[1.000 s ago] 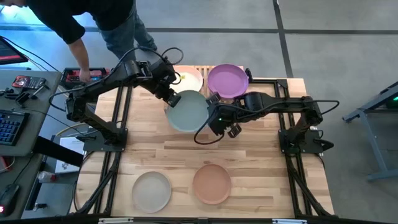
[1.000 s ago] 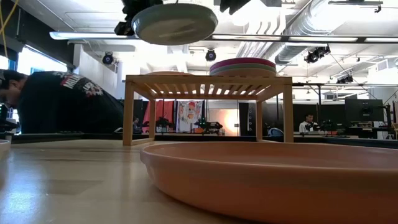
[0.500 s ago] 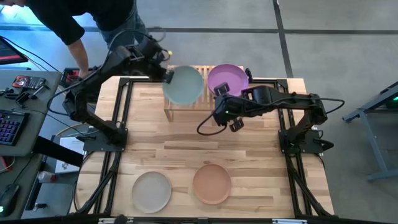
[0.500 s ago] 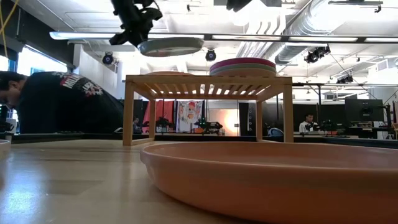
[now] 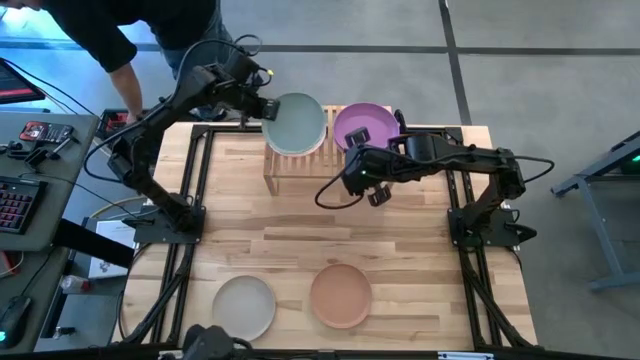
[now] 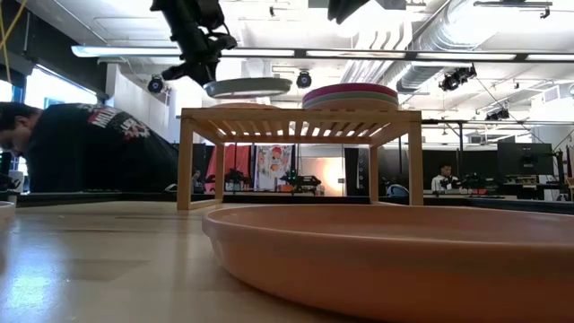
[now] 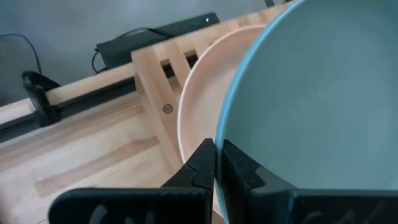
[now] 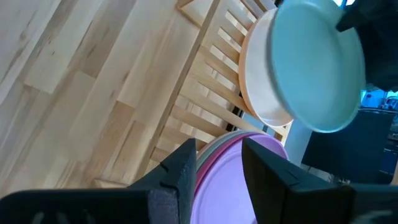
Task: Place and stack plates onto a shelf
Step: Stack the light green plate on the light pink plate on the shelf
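My left gripper (image 5: pixel 262 108) is shut on a grey-teal plate (image 5: pixel 296 122), held over the left half of the light-wood shelf (image 5: pixel 283 166). A peach plate (image 7: pixel 202 106) lies on the shelf's top under it. A stack topped by a purple plate (image 5: pixel 363 125) lies on the shelf's right half. My right gripper (image 8: pixel 217 167) is open and empty at the near side of that stack; in the high view it (image 5: pixel 352 162) overlaps the shelf's near right part. In the low view the grey-teal plate (image 6: pixel 247 87) hangs above the shelf (image 6: pixel 300 117). My left gripper pinches the grey-teal plate's rim (image 7: pixel 225 140) between its two fingers, on the side of the plate toward the table's left. The fingers come from the table's left, slanting down. The plate hangs almost level, clear above the peach plate and the shelf.
A beige plate (image 5: pixel 243 306) and a terracotta plate (image 5: pixel 340 294) lie on the table near its front edge; the terracotta one fills the low view's foreground (image 6: pixel 395 260). A person (image 5: pixel 150 30) bends over beyond the table's far left corner.
My left gripper has carried the grey-teal plate toward the table's far edge, from in front of the shelf to over its left half, and lowered it closer to the peach plate. My right gripper has moved toward the far edge, up to the purple stack.
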`<action>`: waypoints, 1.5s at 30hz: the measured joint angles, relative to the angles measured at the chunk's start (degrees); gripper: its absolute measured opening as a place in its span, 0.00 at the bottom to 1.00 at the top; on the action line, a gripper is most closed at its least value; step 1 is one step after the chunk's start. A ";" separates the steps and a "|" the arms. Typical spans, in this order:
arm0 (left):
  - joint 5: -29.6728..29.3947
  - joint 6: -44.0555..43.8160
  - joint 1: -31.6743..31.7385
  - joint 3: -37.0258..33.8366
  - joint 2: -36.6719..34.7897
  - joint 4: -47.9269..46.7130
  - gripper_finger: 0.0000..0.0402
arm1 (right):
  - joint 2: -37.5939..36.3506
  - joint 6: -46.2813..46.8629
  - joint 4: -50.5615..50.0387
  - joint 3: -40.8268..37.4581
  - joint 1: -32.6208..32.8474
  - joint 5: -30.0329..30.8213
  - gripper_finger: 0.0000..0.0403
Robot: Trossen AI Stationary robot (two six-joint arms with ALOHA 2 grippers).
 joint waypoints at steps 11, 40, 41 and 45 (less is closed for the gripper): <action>-0.48 0.38 0.03 0.00 3.92 -0.08 0.01 | 0.04 2.38 -0.13 0.00 0.00 -0.20 0.27; -0.70 2.47 1.01 -0.02 5.58 -0.02 0.13 | 0.07 2.38 -0.35 0.00 0.00 -0.14 0.27; -0.70 2.45 1.01 -0.02 5.58 0.04 0.14 | 0.07 2.38 -0.35 0.00 0.00 -0.15 0.27; -0.69 2.75 1.02 -0.02 5.51 0.12 0.18 | 0.07 2.38 -0.35 0.00 0.00 -0.13 0.27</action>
